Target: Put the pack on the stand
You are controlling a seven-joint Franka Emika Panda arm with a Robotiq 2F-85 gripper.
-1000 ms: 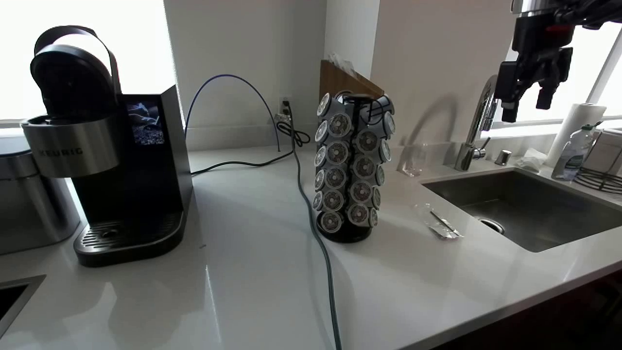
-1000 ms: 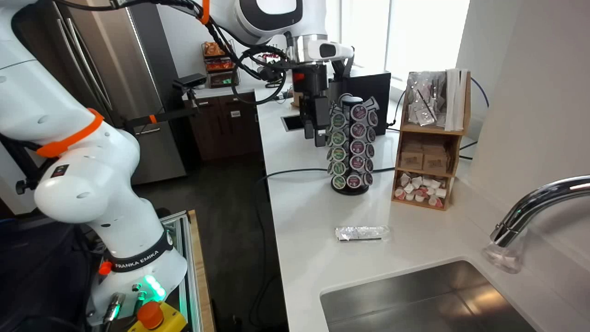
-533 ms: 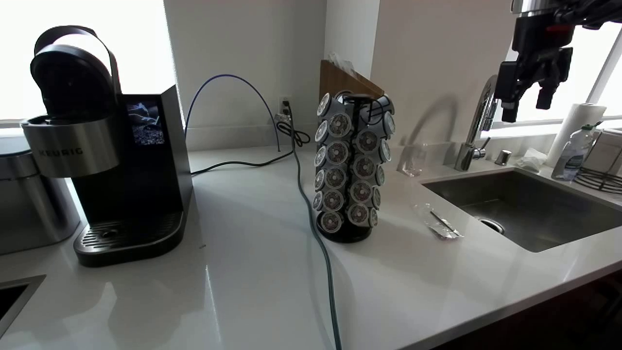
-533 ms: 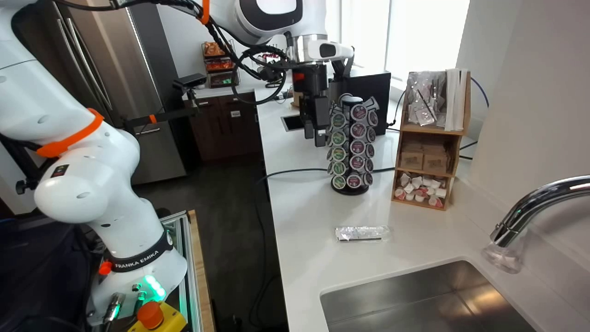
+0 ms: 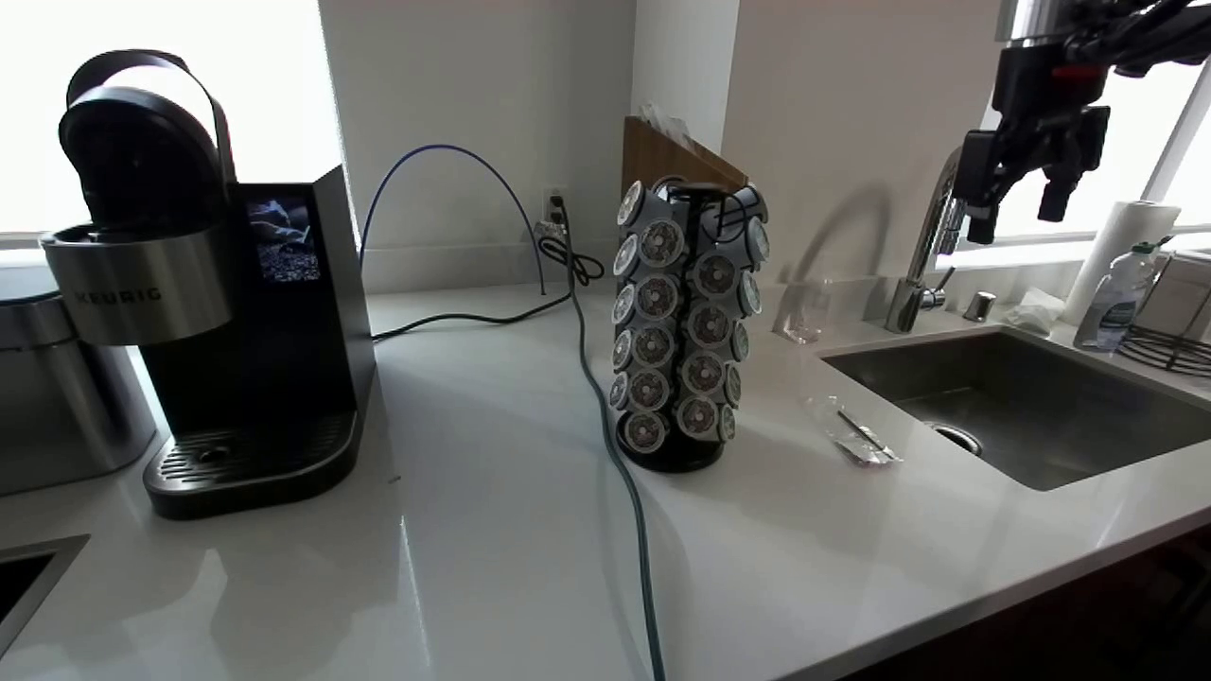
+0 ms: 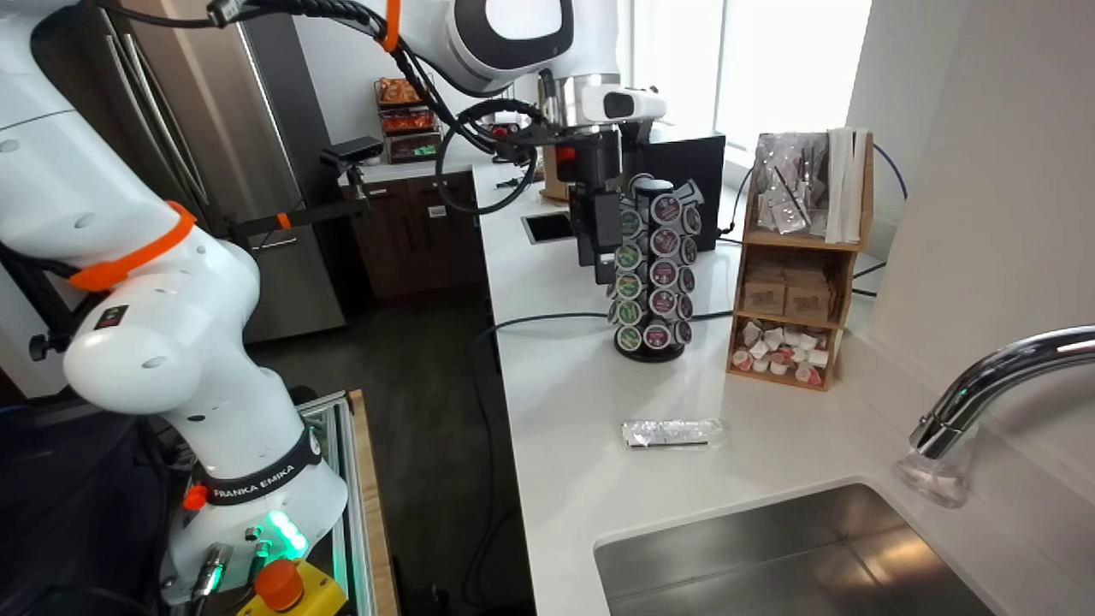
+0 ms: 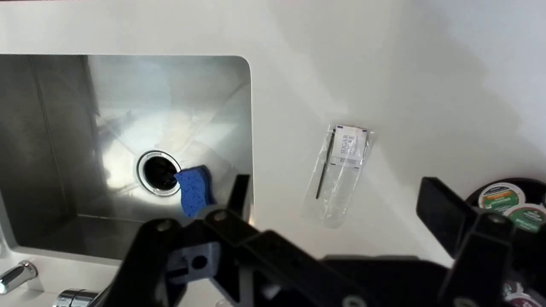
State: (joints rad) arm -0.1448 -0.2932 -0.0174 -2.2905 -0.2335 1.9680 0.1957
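Note:
The pack is a clear plastic sleeve with a white sugar packet and a dark stirrer. It lies flat on the counter beside the sink in both exterior views (image 5: 861, 435) (image 6: 671, 433) and in the wrist view (image 7: 347, 166). The stand looks to be the wooden organizer (image 6: 804, 243) against the wall, with similar packs in its top compartment. Its side also shows in an exterior view (image 5: 676, 156), behind the pod tower. My gripper (image 7: 339, 194) is open and empty, high above the counter, with the pack showing between its fingers. It also shows in both exterior views (image 5: 1017, 213) (image 6: 603, 269).
A tall coffee-pod tower (image 5: 679, 350) stands between the coffee maker (image 5: 284, 331) and the pack. The sink (image 7: 170, 106) holds a blue sponge (image 7: 194, 189). A faucet (image 6: 1001, 376) rises behind the sink. A cable (image 5: 615, 454) crosses the counter.
My gripper has dropped slightly and shifted a little, leftward in an exterior view and rightward in the opposite one. Its fingers stay open. The pack, tower and stand have not moved.

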